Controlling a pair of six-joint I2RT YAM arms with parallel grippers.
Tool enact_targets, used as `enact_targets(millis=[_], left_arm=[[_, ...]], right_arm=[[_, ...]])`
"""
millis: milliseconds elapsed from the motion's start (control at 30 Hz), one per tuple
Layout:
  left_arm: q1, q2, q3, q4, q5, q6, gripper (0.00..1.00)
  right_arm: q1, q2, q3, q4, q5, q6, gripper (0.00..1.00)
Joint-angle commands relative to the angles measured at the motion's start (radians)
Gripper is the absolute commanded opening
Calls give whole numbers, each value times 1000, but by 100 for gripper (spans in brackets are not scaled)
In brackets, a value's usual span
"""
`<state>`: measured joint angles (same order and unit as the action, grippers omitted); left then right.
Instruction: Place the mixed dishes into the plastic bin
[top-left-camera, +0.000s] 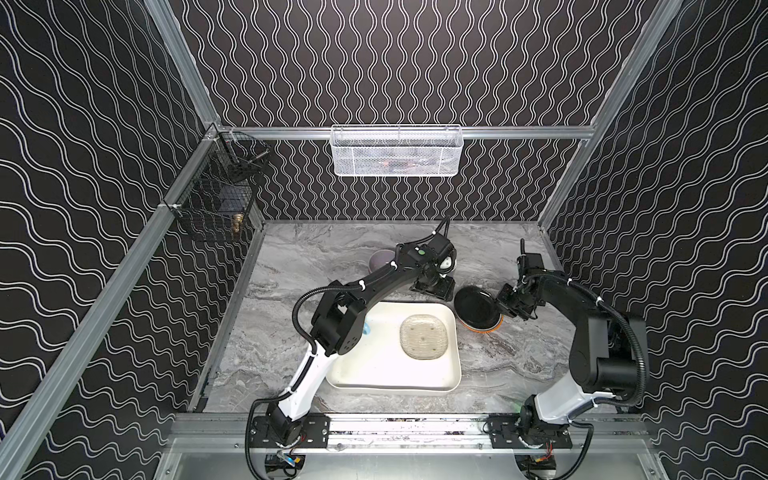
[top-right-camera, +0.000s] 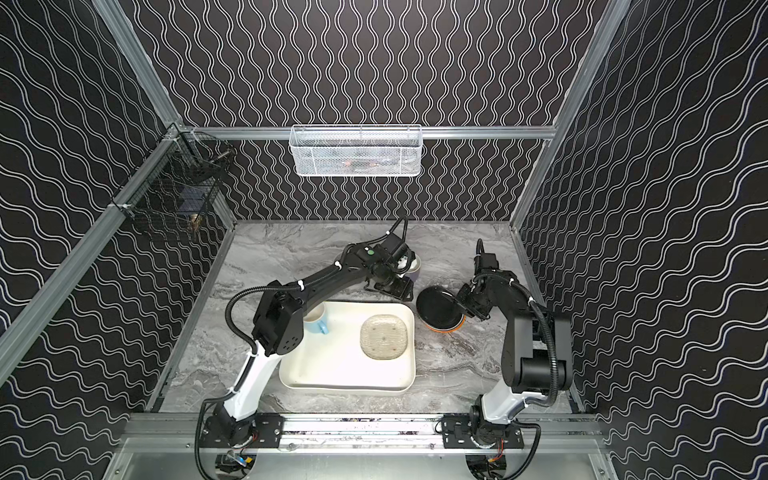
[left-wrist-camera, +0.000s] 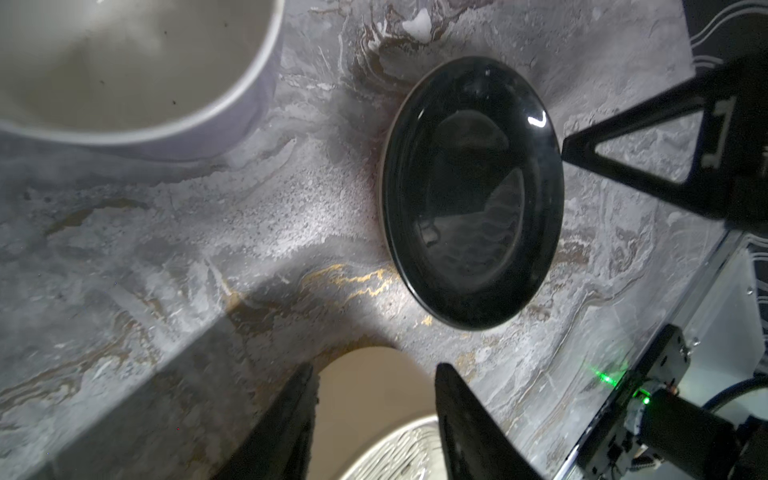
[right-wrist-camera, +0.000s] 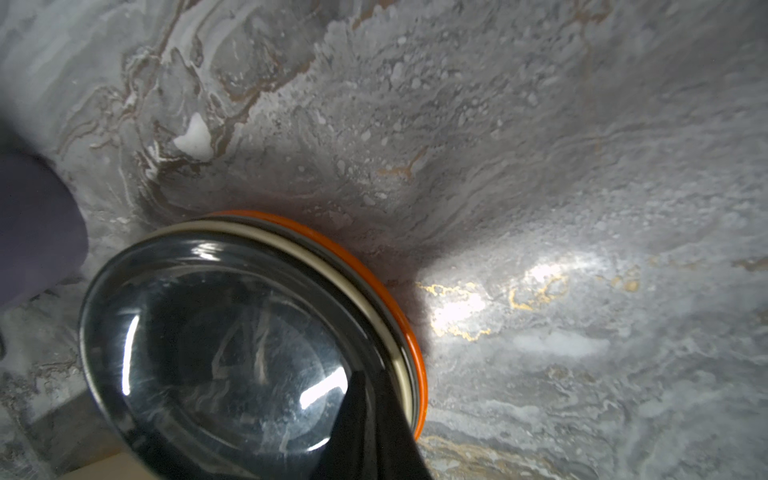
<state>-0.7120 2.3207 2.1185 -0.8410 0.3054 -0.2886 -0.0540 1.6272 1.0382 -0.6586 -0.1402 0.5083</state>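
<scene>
The plastic bin (top-left-camera: 374, 361) sits on the marble tabletop (top-left-camera: 519, 357) in the near middle, holding the clear glass plate (top-left-camera: 423, 336) in its right half and the light blue mug (top-right-camera: 318, 323) in its far-left corner, half hidden by the left arm. Just right of the bin's far-right corner is a stack: the black plate (top-left-camera: 476, 307) on top, a pale yellow plate (right-wrist-camera: 332, 257) under it and an orange plate (right-wrist-camera: 411, 332) at the bottom. The right gripper (top-left-camera: 505, 305) is at the black plate's right rim, jaws narrow, with one finger (right-wrist-camera: 374, 415) on the inner side of the rim and the other on the outer side, so it pinches that plate. The left gripper (top-left-camera: 434, 291) hangs just beyond the bin's far edge, jaws moderately apart and holding nothing, near the lavender-grey mug (top-right-camera: 417, 268) on the far side.
</scene>
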Motion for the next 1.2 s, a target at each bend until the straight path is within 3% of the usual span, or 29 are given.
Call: enact_targets(millis=[0,300,767,1167], left_arm=[[-6,18,6,28,27,-14,49],[-27,57,0,72,21,-41,38],[-39,87,-24,170,-24,-103,43],[-61,127,17,180,-58,-132,40]], right_arm=[[0,-23,-6,-31,21,-4,15],[0,-77,-35,-29,27,-5,16],[0,-116,-82,-15,23,-9,20],[-1,-154,-101,-24,38,-18,21]])
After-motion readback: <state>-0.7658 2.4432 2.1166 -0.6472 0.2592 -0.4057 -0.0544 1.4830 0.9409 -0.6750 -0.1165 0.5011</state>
